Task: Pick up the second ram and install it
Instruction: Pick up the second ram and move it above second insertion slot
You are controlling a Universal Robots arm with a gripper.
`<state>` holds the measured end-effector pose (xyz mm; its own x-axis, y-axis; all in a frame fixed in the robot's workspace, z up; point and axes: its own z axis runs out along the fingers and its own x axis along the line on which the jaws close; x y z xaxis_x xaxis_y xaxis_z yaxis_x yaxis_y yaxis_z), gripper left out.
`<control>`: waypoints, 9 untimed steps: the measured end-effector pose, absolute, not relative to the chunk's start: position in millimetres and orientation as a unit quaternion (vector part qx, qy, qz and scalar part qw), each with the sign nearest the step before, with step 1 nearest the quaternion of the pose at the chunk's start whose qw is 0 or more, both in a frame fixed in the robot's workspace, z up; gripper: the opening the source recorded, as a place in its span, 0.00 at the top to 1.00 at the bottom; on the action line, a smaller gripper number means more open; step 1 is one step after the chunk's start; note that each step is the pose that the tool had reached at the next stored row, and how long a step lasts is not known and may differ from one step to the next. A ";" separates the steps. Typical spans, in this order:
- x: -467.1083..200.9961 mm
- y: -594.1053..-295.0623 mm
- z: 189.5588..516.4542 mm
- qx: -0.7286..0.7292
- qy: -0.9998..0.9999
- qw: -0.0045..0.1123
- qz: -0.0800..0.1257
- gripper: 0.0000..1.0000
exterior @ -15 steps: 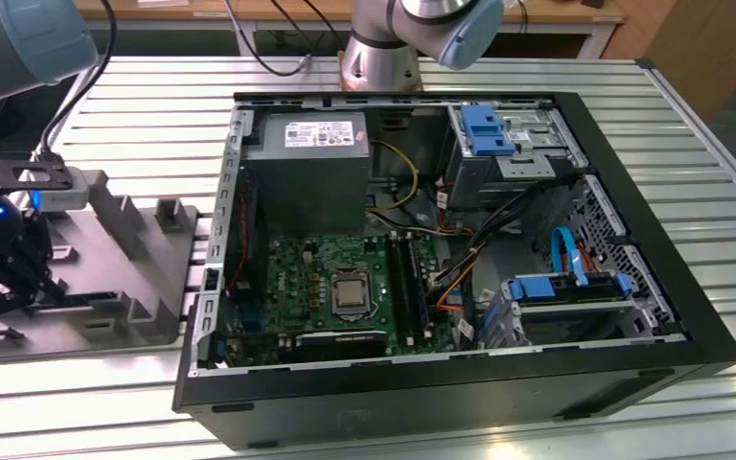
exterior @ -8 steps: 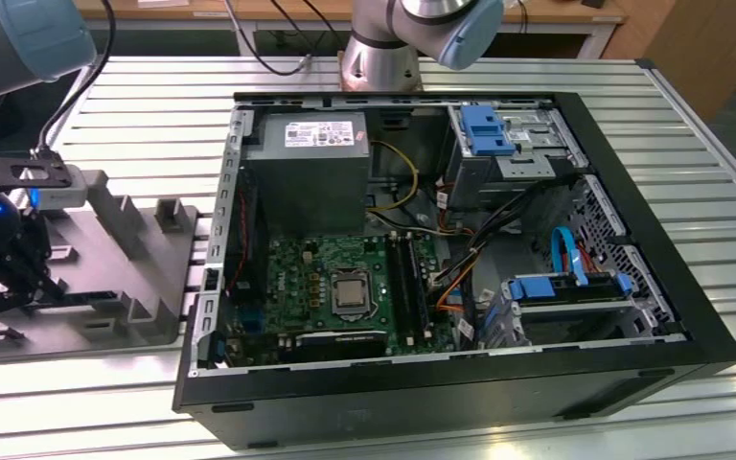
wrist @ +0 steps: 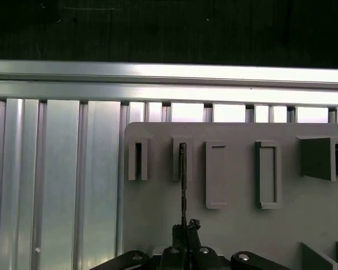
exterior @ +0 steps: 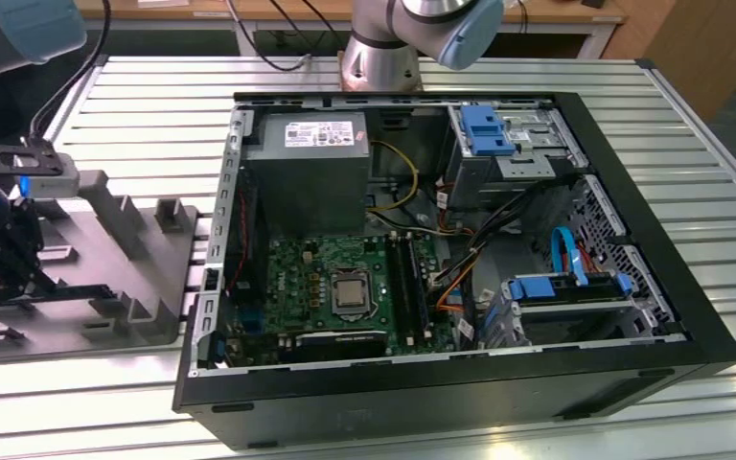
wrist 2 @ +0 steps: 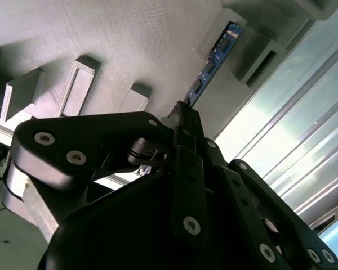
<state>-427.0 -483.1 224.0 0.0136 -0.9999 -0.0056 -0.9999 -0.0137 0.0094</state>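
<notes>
The gripper [wrist 2: 183,115] is drawn narrow, clamped near the middle of the second ram [wrist 2: 214,62]. The second ram stands on edge in a slot of the grey holder [exterior: 126,278], near the surface's [exterior: 150,96] edge at the exterior view's left. The grasp looks made and the lift not yet done. The motherboard [exterior: 342,278] lies well apart, so installation remains.

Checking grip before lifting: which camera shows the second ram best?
Second wrist view: the second ram shows its blue face and chips, leading out of the gripper. The first wrist view has it edge-on, a thin dark line. Exterior view: too small to tell.
</notes>
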 end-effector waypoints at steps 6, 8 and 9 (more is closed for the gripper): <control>-427.0 -483.0 235.6 0.712 -0.702 0.001 -0.005 0.89; -427.0 -483.0 238.6 0.712 -0.702 0.001 -0.005 0.89; -427.0 -483.0 239.7 0.712 -0.702 0.001 -0.005 0.89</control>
<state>-427.0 -483.0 239.7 0.0136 -0.9999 -0.0057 -0.9999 -0.0137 0.0094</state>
